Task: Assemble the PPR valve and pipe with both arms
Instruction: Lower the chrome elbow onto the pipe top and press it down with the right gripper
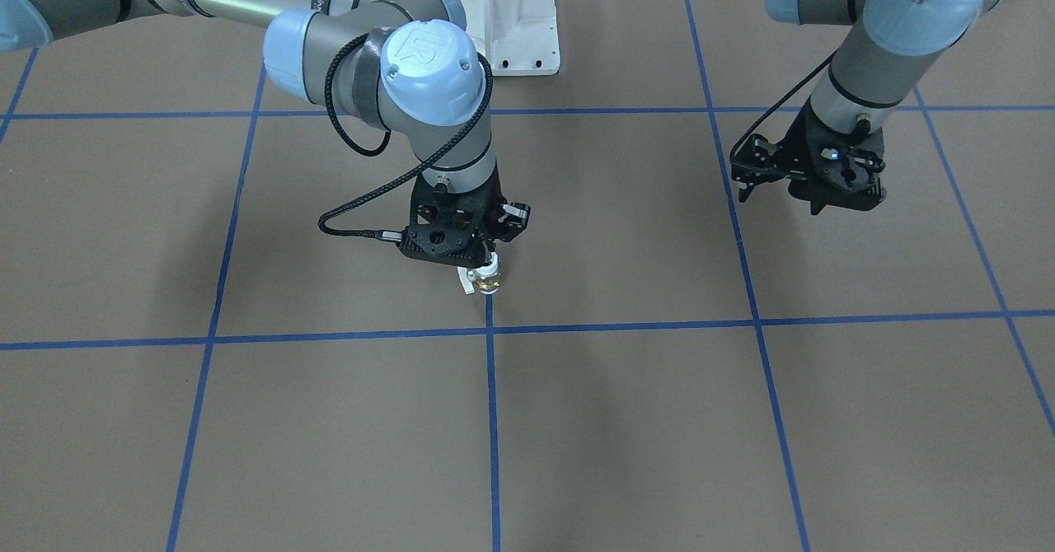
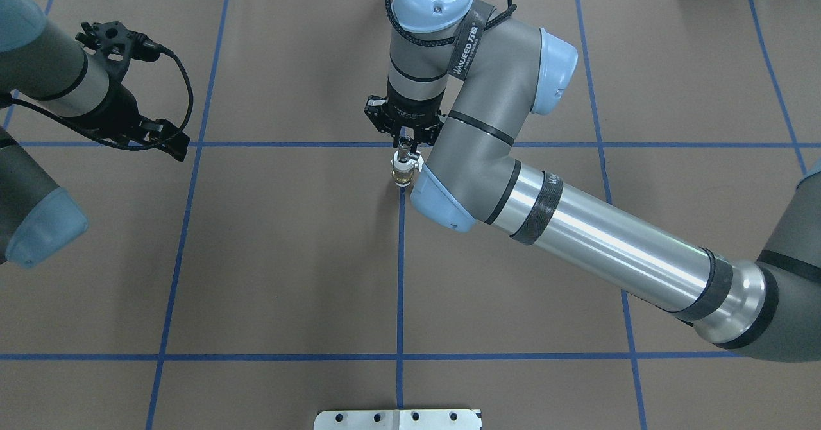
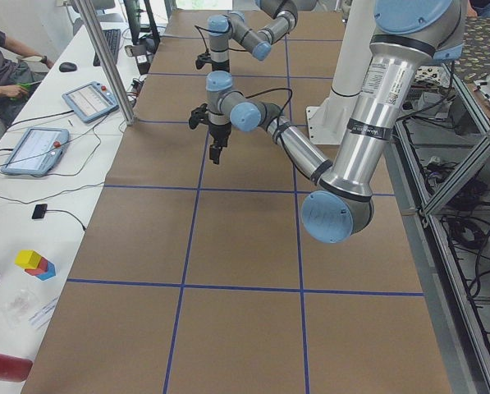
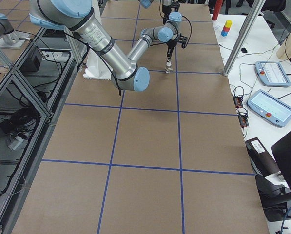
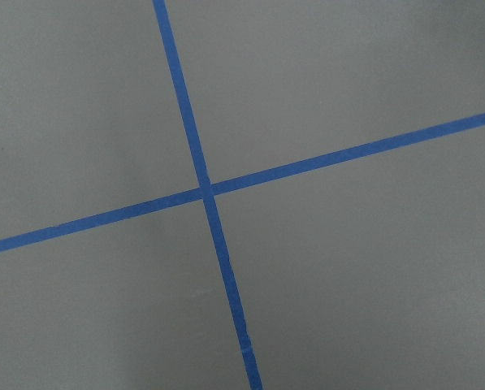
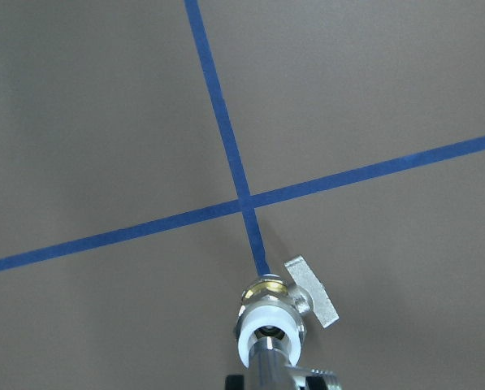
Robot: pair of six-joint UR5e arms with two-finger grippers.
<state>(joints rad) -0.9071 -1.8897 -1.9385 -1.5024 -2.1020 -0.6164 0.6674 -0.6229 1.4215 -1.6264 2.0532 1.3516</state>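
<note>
Hanging straight below the right gripper (image 1: 487,254), the PPR valve (image 1: 488,280) sat on the pipe (image 6: 268,364), which the fingers clamped. Table (image 1: 577,420) edges lay well away. Valve-to-table contact was unclear. Well apart hovered the left gripper (image 1: 746,181), fingers wide open.

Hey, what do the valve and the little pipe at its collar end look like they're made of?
The PPR valve: white collar looks like matte plastic; the yellow, glinting middle ring suggests brass; the pale side handle could be plastic or metal. The pipe: silvery with bright reflections, likely polished metal.
</note>
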